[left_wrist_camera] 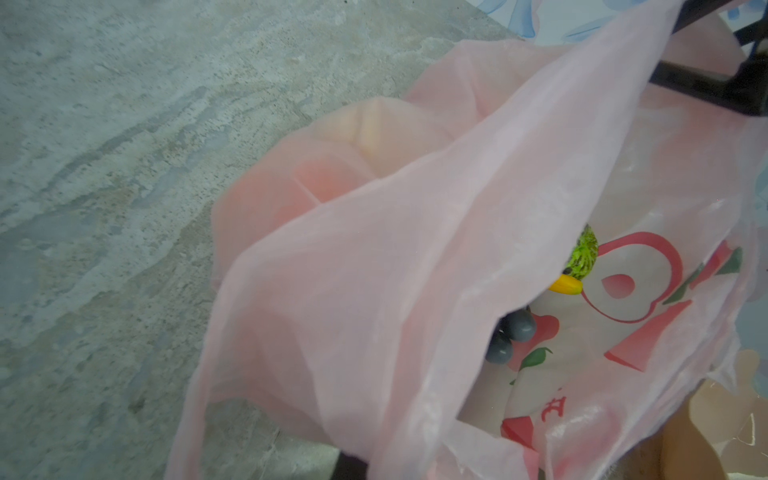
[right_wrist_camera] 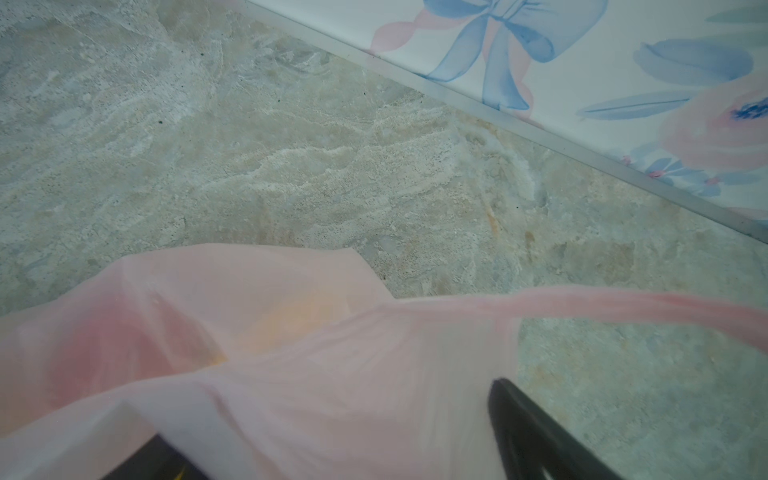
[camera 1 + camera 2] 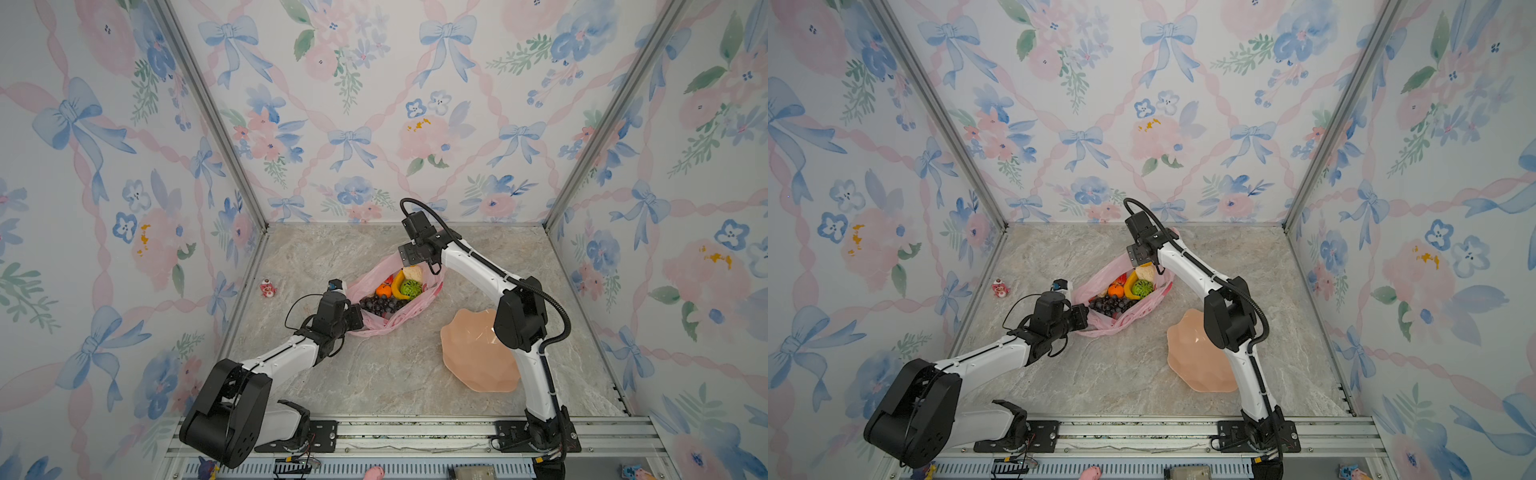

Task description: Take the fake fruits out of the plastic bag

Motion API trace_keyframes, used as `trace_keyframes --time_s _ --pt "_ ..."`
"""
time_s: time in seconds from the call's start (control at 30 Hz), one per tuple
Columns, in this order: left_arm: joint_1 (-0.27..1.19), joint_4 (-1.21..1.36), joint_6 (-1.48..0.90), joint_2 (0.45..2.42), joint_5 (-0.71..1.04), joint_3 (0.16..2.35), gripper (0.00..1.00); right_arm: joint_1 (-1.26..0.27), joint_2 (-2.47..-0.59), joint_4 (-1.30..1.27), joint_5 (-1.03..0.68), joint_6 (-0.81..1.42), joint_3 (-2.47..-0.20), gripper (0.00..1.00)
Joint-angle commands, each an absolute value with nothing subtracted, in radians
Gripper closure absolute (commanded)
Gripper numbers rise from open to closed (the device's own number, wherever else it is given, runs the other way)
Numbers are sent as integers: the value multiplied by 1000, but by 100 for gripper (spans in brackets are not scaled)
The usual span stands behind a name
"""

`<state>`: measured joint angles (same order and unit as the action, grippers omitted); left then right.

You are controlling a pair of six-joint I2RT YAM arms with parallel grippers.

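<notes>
1. In both top views the right gripper (image 2: 332, 415) is hidden under its own wrist. Both wrist views show its two black fingers (image 2: 540, 436), set wide apart and cut off by the frame. Pink film lies loosely between them and nothing is clamped.
2. The left gripper (image 3: 356, 316) is at the near left rim of the plastic bag (image 3: 374, 270). Its jaws are closed on the film. In the left wrist view the film covers the fingertips.
3. The bag sits about mid-tabletop (image 3: 374, 374), in the far half, with its mouth open upward. It is thin, translucent pink with red, white and green prints.
4. Inside the bag are:
   - a yellow banana (image 3: 398, 284);
   - a green round fruit (image 3: 411, 289);
   - an orange (image 3: 383, 291);
   - a dark grape bunch (image 3: 380, 304) at the near side;
   - a pale pear (image 3: 412, 273) at the far side, partly under the right wrist;
   - a red fruit (image 3: 389, 279), mostly covered.
5. The left wrist view catches only slivers of the fruit: green fruit (image 1: 584, 253), banana tip (image 1: 565, 284) and two grapes (image 1: 515, 328). A pale lump behind the film is too blurred to name. The right wrist view gives only a yellowish tint through the film.
6. A peach plate (image 3: 469, 365) lies toward the right edge, partly behind the right arm (image 3: 519, 320). A small figurine (image 3: 268, 287) stands near the left edge.
</notes>
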<state>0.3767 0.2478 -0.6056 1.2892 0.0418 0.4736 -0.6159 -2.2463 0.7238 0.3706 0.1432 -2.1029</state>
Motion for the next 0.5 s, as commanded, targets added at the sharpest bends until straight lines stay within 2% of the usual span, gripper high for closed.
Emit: trace_keyframes --time_s 0.0,0.27,0.47 --pt "366 277 -604 1278 59 456 100 -611 -2205 760 331 127 -2093 1" --pt "352 305 -617 1305 73 481 100 -637 -1950 705 173 163 -1792 18" --pt "342 342 -646 1327 94 503 100 -675 -1941 697 117 149 -1730 39"
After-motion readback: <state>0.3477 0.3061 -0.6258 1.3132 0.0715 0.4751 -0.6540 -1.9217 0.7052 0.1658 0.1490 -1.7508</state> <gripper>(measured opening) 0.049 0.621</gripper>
